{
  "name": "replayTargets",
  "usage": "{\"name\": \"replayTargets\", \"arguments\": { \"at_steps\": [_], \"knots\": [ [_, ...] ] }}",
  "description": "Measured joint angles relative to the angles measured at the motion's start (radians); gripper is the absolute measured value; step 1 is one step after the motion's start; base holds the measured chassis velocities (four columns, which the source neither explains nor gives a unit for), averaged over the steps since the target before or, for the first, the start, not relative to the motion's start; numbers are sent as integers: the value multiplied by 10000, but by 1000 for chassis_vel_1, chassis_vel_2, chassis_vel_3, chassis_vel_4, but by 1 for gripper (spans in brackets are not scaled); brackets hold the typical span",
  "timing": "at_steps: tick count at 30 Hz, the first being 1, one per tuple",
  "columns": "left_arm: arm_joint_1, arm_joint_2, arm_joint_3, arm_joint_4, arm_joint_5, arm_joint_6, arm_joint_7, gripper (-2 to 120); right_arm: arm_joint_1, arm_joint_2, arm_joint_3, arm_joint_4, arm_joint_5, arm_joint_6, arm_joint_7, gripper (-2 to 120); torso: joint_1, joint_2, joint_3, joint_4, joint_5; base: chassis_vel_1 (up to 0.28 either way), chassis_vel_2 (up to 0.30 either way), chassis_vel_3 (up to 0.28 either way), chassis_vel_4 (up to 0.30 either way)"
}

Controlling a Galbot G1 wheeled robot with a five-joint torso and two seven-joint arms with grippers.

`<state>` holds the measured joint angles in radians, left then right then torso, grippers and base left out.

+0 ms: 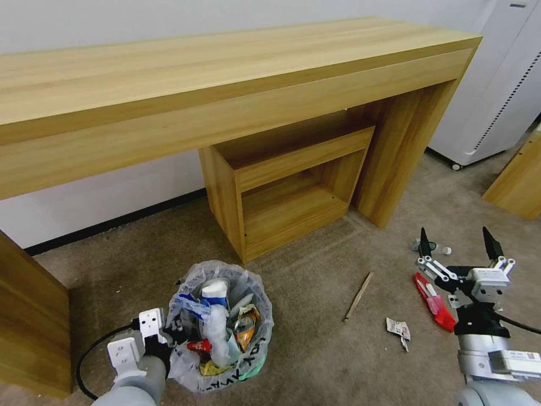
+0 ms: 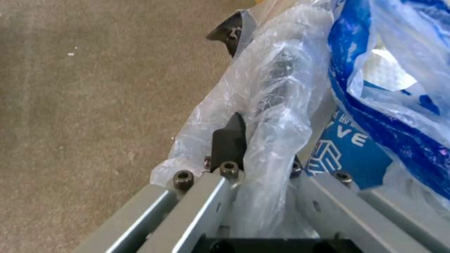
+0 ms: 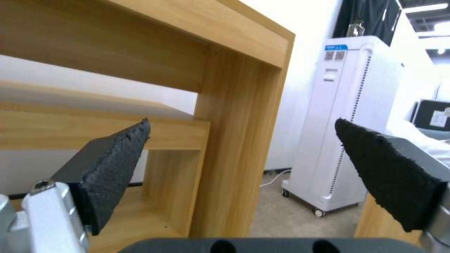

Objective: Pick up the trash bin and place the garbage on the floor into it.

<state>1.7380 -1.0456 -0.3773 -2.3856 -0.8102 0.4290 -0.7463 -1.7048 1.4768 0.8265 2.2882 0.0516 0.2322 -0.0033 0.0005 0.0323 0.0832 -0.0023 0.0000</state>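
The trash bin [image 1: 222,330] stands on the beige carpet floor [image 1: 315,361], its clear bag stuffed with garbage, including a blue-white packet [image 2: 375,88]. My left gripper [image 1: 164,334] is shut on the bin's bagged rim [image 2: 272,105], with one dark finger [image 2: 230,140] outside the plastic. Loose garbage lies to the right: a wooden stick [image 1: 359,296], a small torn wrapper [image 1: 398,328], a red wrapper [image 1: 433,301] and a green-labelled bottle [image 1: 431,247]. Above the red wrapper, my right gripper [image 1: 457,239] hovers open and points forward, and its pads [image 3: 117,165] are wide apart.
A long wooden desk [image 1: 225,73] spans the back, with a low open shelf unit [image 1: 287,186] under it. A white wheeled appliance [image 3: 342,123] stands beyond the desk's right leg [image 1: 400,152]. Wooden panels stand at the far left [image 1: 31,316] and far right [image 1: 518,180].
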Motion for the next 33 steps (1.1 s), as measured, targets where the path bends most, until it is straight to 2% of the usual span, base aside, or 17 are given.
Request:
{"name": "replayTargets", "arguments": {
  "at_steps": [9, 17, 33],
  "knots": [
    [230, -135, 86, -48, 423, -44, 151, 1, -148, 168, -206, 16, -69, 110, -47, 100, 0, 0, 0, 0, 1, 0, 0, 0, 0],
    [441, -323, 168, -49, 849, -34, 356, 1, -270, 381, -447, -5, -175, 600, -178, 100, 0, 0, 0, 0, -1, 0, 0, 0, 0],
    [651, -328, 81, -48, 1031, -78, 455, 1, -269, 577, -727, -161, -427, 739, -153, 100, 0, 0, 1, -1, 0, -89, -82, -84, -80]
  ]
}}
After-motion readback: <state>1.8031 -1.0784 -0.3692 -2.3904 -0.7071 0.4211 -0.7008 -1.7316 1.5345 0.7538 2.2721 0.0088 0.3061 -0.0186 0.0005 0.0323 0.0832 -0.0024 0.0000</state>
